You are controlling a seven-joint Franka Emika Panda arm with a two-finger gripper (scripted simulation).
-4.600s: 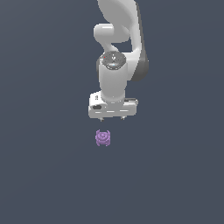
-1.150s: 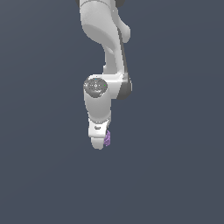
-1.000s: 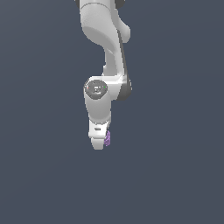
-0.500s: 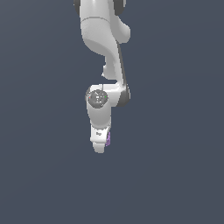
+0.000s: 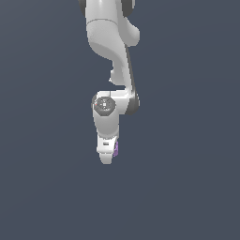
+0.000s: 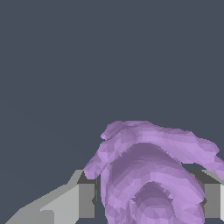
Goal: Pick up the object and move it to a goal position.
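The object (image 6: pixel 148 175) is a light-purple knobbly piece with ringed ridges, filling much of the wrist view between my two grey fingers (image 6: pixel 83 199). My gripper (image 6: pixel 146 201) is shut on it, one finger on each side. In the exterior view the white arm hangs down with the gripper (image 5: pixel 107 157) at its lower end, seen edge-on, and only a thin purple sliver of the object (image 5: pixel 116 149) shows at the hand's right side. The rest of the object is hidden behind the hand there.
A plain dark grey-blue surface (image 5: pixel 187 187) lies all around the arm. Nothing else shows in either view.
The arm has folded downward in the picture with the object in the gripper; the wrist and hand sit lower than in earlier views. Long before, the object lay free below the open hand.
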